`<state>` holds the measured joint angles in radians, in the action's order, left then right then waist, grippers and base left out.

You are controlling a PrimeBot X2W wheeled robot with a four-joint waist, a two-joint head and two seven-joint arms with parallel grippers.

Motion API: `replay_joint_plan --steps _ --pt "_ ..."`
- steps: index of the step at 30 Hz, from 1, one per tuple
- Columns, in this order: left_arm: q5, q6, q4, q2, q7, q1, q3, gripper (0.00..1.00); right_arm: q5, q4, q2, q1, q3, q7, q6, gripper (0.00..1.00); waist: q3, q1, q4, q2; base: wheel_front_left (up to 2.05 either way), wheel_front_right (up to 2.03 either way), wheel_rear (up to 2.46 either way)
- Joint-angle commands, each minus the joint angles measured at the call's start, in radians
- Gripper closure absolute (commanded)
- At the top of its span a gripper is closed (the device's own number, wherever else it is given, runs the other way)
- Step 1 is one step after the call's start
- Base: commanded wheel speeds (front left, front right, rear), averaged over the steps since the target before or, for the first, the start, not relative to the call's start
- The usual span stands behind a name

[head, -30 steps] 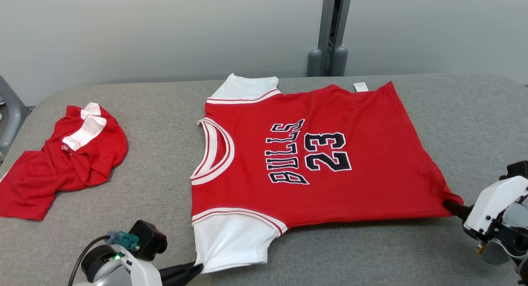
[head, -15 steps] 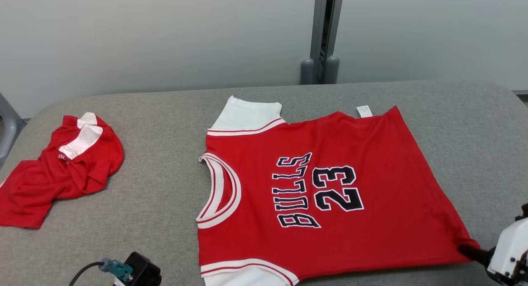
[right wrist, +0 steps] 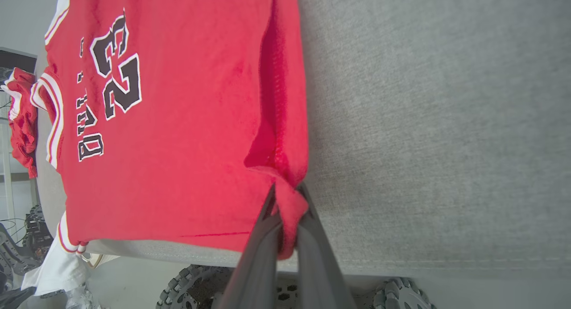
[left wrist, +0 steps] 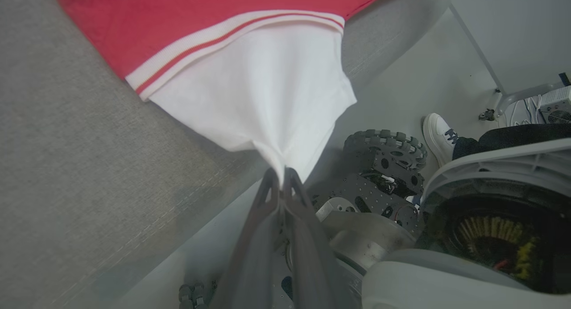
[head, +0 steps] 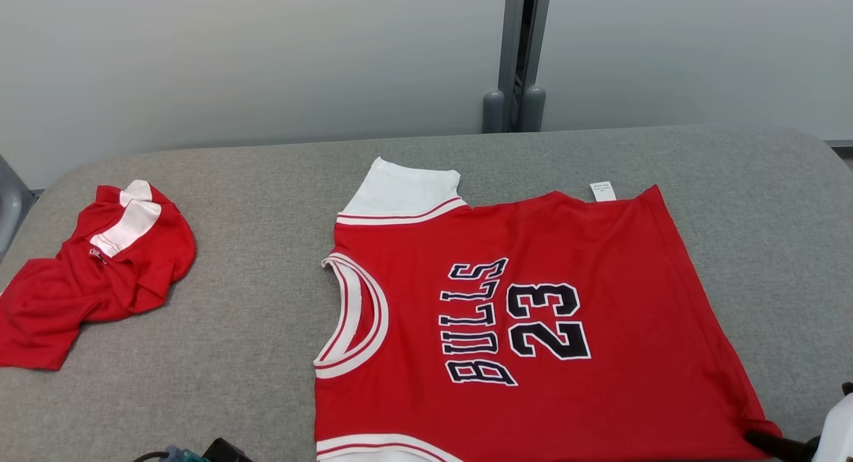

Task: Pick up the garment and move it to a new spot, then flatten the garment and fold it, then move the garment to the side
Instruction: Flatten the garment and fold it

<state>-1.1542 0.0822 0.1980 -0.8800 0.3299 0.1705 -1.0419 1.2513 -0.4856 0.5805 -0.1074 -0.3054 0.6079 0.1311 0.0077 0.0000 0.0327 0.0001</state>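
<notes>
**Head view:** The jersey point(head: 626, 295) is seen spread front-up on the grey table point(head: 266, 182), collar to the left, its near edge at the table's front. "BULLS" and "23" are read in black letters edged in white. A small white tag point(head: 602, 191) is sewn at the far hem, and its print is too small to be read. A second red garment point(head: 93, 275) is left crumpled well apart at the left. The right gripper point(head: 760, 440) is glimpsed at the jersey's near hem corner.

**Left wrist view:** The left gripper point(left wrist: 282, 177) is clenched on the tip of the white sleeve point(left wrist: 263, 95), which is drawn taut past the table edge. A person's white shoe point(left wrist: 439, 135) is seen on the floor beyond.

**Right wrist view:** The right gripper point(right wrist: 287, 202) is clamped on the bunched red hem corner point(right wrist: 285, 184), near the table's front seam. "23" is read whole and "BULLS" only in part.

The flattening step is judged to be in hand. Both corners are best drawn evenly and kept low, so that the cloth is stretched smooth. The sleeve should be laid back on the table before it is let go.
</notes>
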Motion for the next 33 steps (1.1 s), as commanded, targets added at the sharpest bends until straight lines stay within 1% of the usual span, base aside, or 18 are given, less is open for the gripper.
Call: replay_joint_plan --steps 1,7,12,15,24,27,28,29,33 --pt "-0.001 -0.006 0.005 -0.010 0.001 -0.006 0.001 1.00 -0.009 0.010 0.005 0.016 0.015 0.008 -0.001 1.00 0.000 0.0000 -0.001 -0.0001 0.00 0.00 0.00" --pt "-0.007 -0.008 0.027 -0.017 -0.002 -0.004 0.008 1.00 -0.067 0.088 -0.024 0.060 0.105 0.055 -0.001 1.00 0.009 0.0000 0.001 -0.0001 0.00 0.00 0.00" --pt "-0.009 -0.005 0.035 -0.013 -0.005 0.020 0.021 1.00 -0.142 0.120 -0.076 0.069 0.197 0.104 -0.001 1.00 0.016 0.0000 0.008 -0.0001 0.00 0.00 0.00" --pt "-0.020 0.001 0.042 -0.003 -0.006 0.026 0.025 1.00 -0.199 0.138 -0.114 0.054 0.253 0.141 -0.001 1.00 0.022 0.0000 0.009 -0.0001 0.00 0.00 0.00" --pt "-0.042 0.014 0.043 0.004 -0.046 0.078 0.084 1.00 -0.377 0.233 -0.243 -0.001 0.420 0.237 -0.001 1.00 0.065 0.0000 0.012 -0.0001 0.00 0.00 0.00" --pt "-0.055 0.018 0.034 0.014 -0.070 0.097 0.108 1.00 -0.434 0.257 -0.290 -0.030 0.478 0.269 -0.001 1.00 0.082 0.0000 0.013 -0.0001 0.00 0.00 0.00" --pt "-0.064 0.022 0.025 0.023 -0.090 0.111 0.127 1.00 -0.471 0.272 -0.318 -0.049 0.514 0.284 -0.001 1.00 0.091 0.0000 0.014 -0.0001 0.00 0.00 0.00" --pt "-0.064 0.022 0.025 0.023 -0.090 0.111 0.127 1.00 -0.471 0.272 -0.318 -0.049 0.514 0.284 -0.001 1.00 0.091 0.0000 0.014 -0.0001 0.00 0.00 0.00" --pt "-0.079 0.028 0.002 0.040 -0.125 0.129 0.154 1.00 -0.530 0.288 -0.373 -0.082 0.576 0.310 -0.001 1.00 0.107 0.0000 0.013 -0.0001 0.00 0.00 0.00"
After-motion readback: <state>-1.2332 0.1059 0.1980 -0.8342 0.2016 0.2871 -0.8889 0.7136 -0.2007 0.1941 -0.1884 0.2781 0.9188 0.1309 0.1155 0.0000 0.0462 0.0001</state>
